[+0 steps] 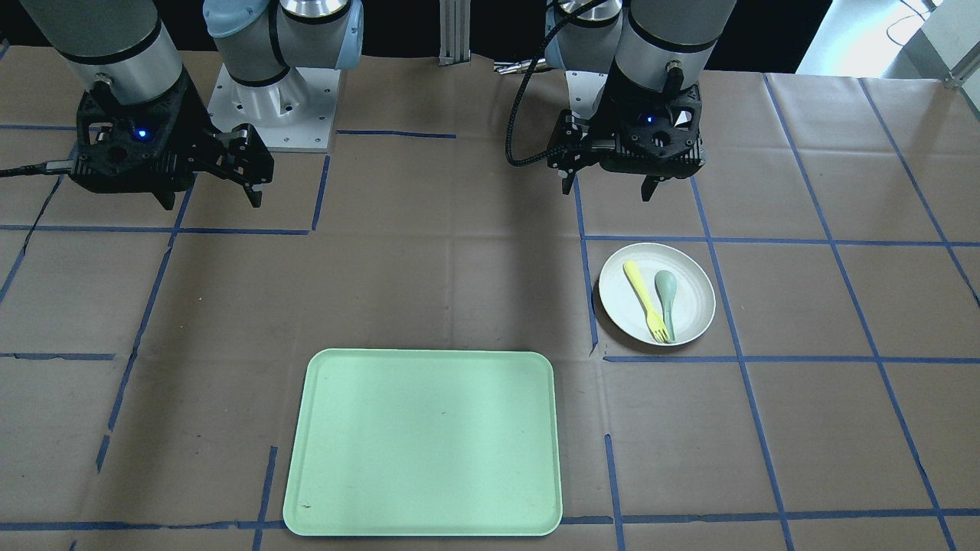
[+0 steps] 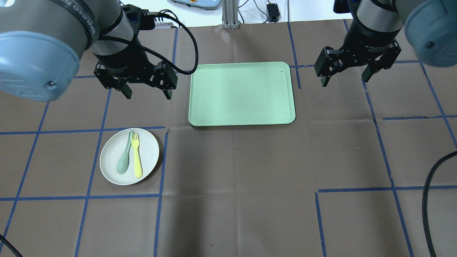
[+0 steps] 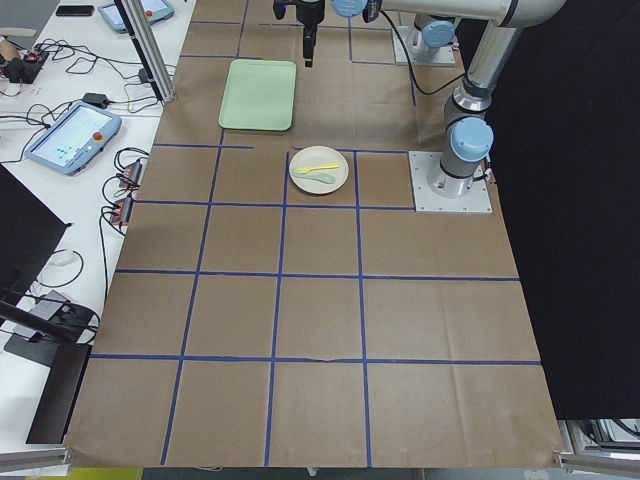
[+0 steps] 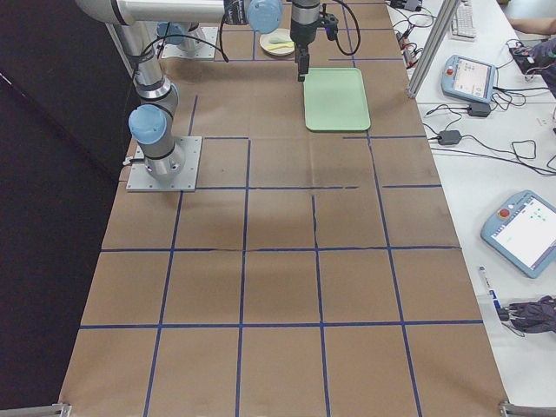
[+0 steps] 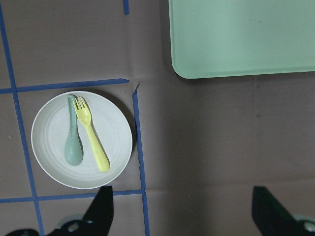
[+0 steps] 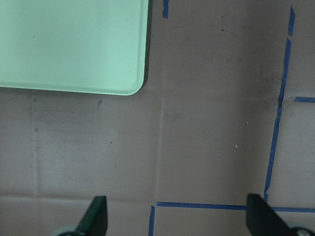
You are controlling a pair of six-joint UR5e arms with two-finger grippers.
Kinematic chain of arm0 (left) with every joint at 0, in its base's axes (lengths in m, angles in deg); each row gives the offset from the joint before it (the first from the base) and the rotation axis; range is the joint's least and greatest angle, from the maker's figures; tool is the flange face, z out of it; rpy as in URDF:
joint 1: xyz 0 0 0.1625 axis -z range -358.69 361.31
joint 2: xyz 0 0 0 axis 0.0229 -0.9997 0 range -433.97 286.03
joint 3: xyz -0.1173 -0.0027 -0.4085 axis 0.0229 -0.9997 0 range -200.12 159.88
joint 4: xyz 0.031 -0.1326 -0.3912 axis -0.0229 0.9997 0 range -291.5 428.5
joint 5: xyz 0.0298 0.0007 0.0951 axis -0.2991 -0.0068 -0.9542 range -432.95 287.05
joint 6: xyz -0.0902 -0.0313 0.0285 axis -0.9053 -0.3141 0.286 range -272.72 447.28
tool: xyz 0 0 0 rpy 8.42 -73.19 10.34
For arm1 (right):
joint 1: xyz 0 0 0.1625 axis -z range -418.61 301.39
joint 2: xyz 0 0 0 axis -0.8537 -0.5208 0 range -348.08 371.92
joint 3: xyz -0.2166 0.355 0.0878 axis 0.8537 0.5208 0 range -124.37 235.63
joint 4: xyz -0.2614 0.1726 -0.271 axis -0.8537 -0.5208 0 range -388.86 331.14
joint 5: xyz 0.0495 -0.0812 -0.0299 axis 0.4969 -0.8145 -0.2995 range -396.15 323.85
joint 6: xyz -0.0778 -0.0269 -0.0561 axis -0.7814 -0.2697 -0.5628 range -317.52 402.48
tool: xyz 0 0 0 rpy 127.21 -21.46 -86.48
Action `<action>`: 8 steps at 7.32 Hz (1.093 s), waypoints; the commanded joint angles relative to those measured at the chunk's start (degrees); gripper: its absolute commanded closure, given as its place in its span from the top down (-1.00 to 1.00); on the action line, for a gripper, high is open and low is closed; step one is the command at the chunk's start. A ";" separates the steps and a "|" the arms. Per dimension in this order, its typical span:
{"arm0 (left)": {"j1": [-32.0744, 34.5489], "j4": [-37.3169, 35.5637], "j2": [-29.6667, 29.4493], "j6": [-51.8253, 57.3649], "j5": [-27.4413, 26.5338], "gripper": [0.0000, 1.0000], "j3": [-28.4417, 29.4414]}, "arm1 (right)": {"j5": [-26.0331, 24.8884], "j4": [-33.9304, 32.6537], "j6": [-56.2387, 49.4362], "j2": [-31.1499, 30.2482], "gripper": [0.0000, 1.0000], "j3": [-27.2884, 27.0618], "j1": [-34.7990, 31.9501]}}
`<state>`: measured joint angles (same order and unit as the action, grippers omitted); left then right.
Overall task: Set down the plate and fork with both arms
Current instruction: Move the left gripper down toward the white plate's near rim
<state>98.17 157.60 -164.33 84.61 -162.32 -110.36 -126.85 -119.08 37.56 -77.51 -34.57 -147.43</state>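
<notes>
A robot laboratory, I think.
Under my fingers (image 2: pixel 167 93) lies brown paper (image 2: pixel 250 178) with a blue tape grid (image 2: pixel 357 189); beyond them, teach pendants (image 4: pixel 524 230) and cables (image 3: pixel 75 58) on white benches (image 4: pixel 530 187).

Rectangular mint-green tray (image 2: pixel 241 93) on brown tabletop (image 2: pixel 242 178), round off-white plate (image 2: pixel 110 160) carrying pale-yellow plastic fork (image 2: pixel 136 157) and grey-green spoon (image 2: pixel 125 159) nearer and left of tray, black left end effector (image 2: pixel 147 93) at tray's left, black right end effector (image 2: pixel 345 79) at its right, both spread.

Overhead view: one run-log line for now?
left gripper open | right gripper open | pale-yellow plastic fork, grey-green spoon on round off-white plate | plate outside mint-green rectangular tray
</notes>
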 commanded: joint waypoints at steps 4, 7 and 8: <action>0.00 -0.07 -0.43 0.21 -2.56 0.99 0.15 | 0.00 0.05 0.00 0.05 1.00 -0.15 0.05; -0.70 -1.48 0.70 0.12 -2.12 1.00 0.42 | 0.00 0.05 0.00 -0.04 1.00 -0.07 0.05; -0.27 -3.39 0.36 -0.05 -2.12 1.00 0.42 | 0.00 0.05 0.00 0.05 1.00 -0.07 0.05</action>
<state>97.66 155.80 -164.01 84.70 -164.45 -109.98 -126.85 -119.05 37.56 -77.50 -34.64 -147.38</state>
